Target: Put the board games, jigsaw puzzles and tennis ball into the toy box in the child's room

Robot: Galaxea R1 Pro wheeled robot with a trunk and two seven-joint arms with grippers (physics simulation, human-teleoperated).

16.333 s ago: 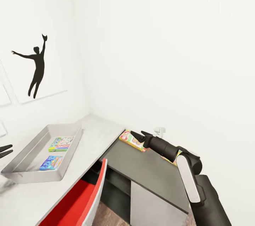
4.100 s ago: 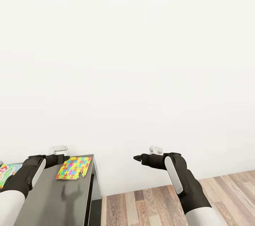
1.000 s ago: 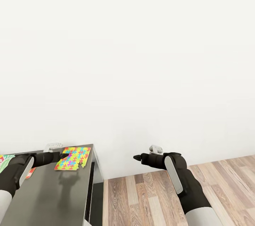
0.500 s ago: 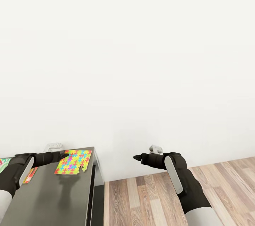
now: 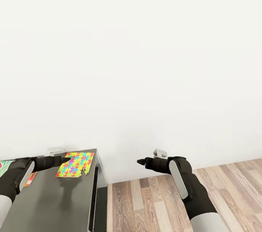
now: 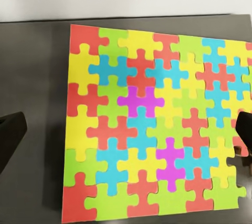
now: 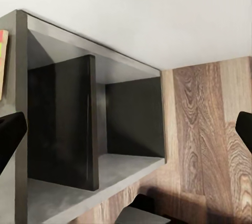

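A jigsaw puzzle point(image 5: 75, 164) of pink, yellow, green and blue pieces lies flat near the far end of the dark grey table point(image 5: 54, 199). My left gripper point(image 5: 66, 159) hovers at the puzzle's left edge. In the left wrist view the jigsaw puzzle point(image 6: 152, 124) lies between the open gripper's point(image 6: 127, 137) dark fingertips point(image 6: 11, 139). A colourful flat box point(image 5: 31, 178), likely a board game, peeks out from under my left arm. My right gripper point(image 5: 140, 162) hangs open past the table's end, over the floor, holding nothing.
A white wall stands right behind the table. The table's end has an open dark shelf point(image 7: 126, 129). Wood-plank floor point(image 5: 163, 206) stretches to the right of the table. A small white fixture point(image 5: 55, 150) sits at the wall behind the puzzle.
The view has swung from the toy box corner to the table's far end. Over the last second the picture shifted slightly; both grippers held almost still.
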